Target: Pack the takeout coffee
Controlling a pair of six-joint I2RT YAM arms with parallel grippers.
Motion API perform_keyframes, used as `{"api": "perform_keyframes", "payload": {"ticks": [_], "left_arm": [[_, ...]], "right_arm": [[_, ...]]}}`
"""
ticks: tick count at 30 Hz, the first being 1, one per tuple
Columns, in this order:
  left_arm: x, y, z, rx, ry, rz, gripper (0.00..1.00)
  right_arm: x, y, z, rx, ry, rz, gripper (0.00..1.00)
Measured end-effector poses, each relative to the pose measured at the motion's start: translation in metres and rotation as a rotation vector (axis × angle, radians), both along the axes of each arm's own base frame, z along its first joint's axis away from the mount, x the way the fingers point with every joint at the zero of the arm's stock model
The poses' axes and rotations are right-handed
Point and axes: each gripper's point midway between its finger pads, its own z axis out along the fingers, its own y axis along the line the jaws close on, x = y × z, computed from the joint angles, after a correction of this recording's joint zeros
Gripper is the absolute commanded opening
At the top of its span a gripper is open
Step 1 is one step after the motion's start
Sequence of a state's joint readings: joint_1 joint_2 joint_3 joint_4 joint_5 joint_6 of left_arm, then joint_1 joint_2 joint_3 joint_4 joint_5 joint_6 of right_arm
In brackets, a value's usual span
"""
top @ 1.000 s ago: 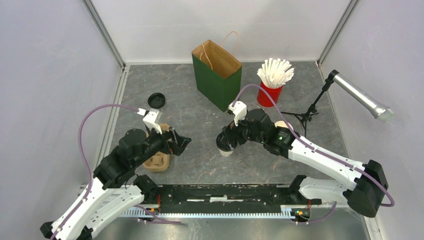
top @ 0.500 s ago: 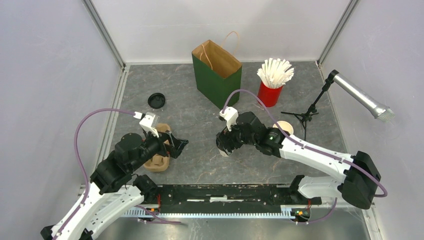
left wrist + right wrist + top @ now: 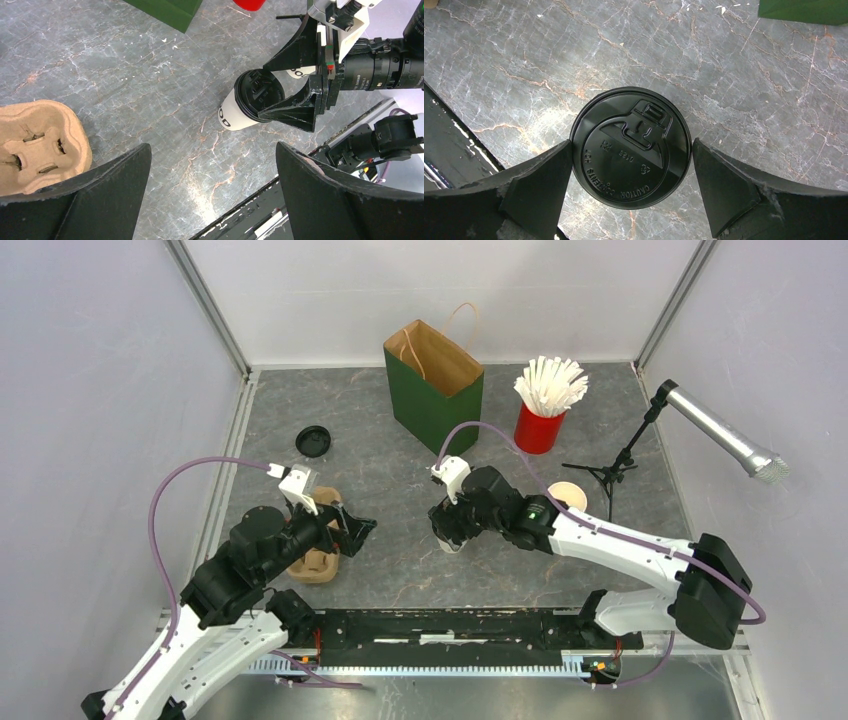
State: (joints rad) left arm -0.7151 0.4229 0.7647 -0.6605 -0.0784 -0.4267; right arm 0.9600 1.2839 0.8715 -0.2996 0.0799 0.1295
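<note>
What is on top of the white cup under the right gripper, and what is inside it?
A round black lid sits on the cup, closing it. The lid hides the inside, so its contents cannot be seen.

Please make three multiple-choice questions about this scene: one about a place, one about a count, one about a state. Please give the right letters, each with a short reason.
1. Where does the loose lid lie?
A. on the table, left of the bag in the top view
B. inside the bag
C. on a cup

2. How many cups wear a lid?
A. none
B. one
C. two

3. How do the jaws of the left gripper stand?
A. shut on a cup
B. open, holding nothing
C. shut on a lid

Answers:
1 A: it lies flat on bare table, apart from the bag.
2 B: the lidded cup stands between the jaws of the right gripper; the open cup shows its tan inside.
3 B: the left wrist view shows the jaws wide apart with only table between them.
</note>
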Motion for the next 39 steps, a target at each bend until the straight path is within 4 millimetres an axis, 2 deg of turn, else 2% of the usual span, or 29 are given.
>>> {"api": "perform_keyframes", "payload": {"ticks": [4,9,13,24,30,33,36,39], "left_arm": [[0.000,0.000,0.000,0.002,-0.002,0.002,1.00],[0.001,0.002,0.000,0.005,-0.003,0.011,1.00],[0.002,0.004,-0.001,0.009,-0.004,0.021,1.00],[0.002,0.004,-0.001,0.008,-0.005,0.024,1.00],[0.002,0.004,-0.001,0.010,-0.004,0.024,1.00],[0.002,0.005,-0.002,0.011,-0.002,0.024,1.00],[0.002,0.005,-0.002,0.013,0.000,0.024,1.00],[0.001,0.005,-0.003,0.015,0.002,0.024,1.00]], "right_arm": [[0.002,-0.001,0.000,-0.004,-0.008,-0.009,0.88],[0.008,-0.005,0.003,-0.013,-0.036,-0.043,0.86],[0.018,-0.016,0.006,-0.015,-0.052,-0.089,0.84],[0.079,-0.089,0.002,0.026,-0.045,-0.345,0.83],[0.111,-0.111,0.002,0.018,-0.042,-0.429,0.83],[0.123,-0.117,0.002,0.017,-0.041,-0.451,0.84],[0.133,-0.120,0.002,0.022,-0.040,-0.465,0.96],[0.136,-0.120,0.003,0.027,-0.040,-0.463,0.98]]}}
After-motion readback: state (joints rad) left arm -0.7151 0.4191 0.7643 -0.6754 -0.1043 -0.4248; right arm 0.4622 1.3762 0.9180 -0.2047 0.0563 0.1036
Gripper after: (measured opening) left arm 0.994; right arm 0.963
